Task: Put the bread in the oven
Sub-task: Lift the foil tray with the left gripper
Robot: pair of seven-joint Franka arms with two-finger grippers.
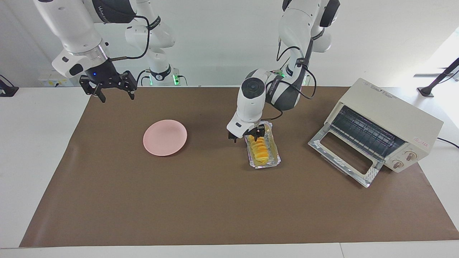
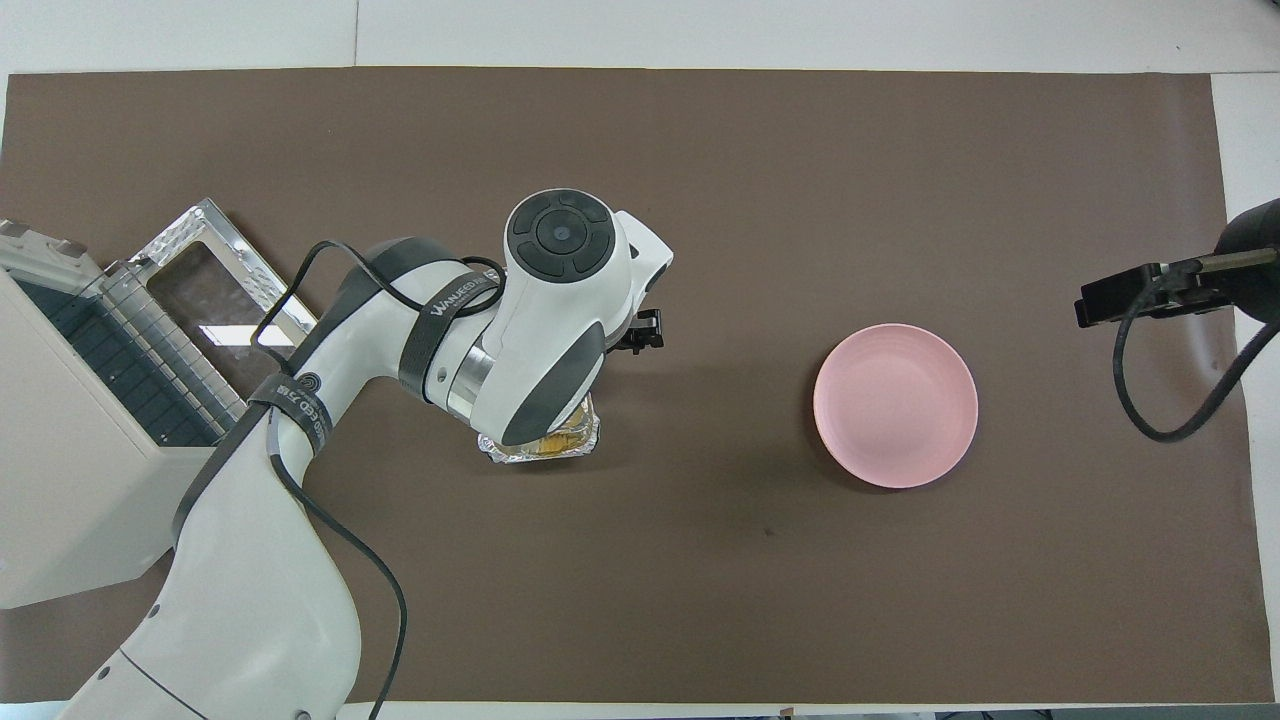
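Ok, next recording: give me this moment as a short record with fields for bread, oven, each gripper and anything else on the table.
bread: in the foil tray, between plate and oven
oven: at the left arm's end of the table, door down, wire rack bare
left gripper: low beside the tray's middle, on the plate's side, bread not lifted
right gripper: open, waiting above the mat's edge at its own end
pink plate: nothing on it

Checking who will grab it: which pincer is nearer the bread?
The left pincer: it is down at the bread, beside its middle, on the plate's side. The right pincer waits over the mat's edge, away from it.
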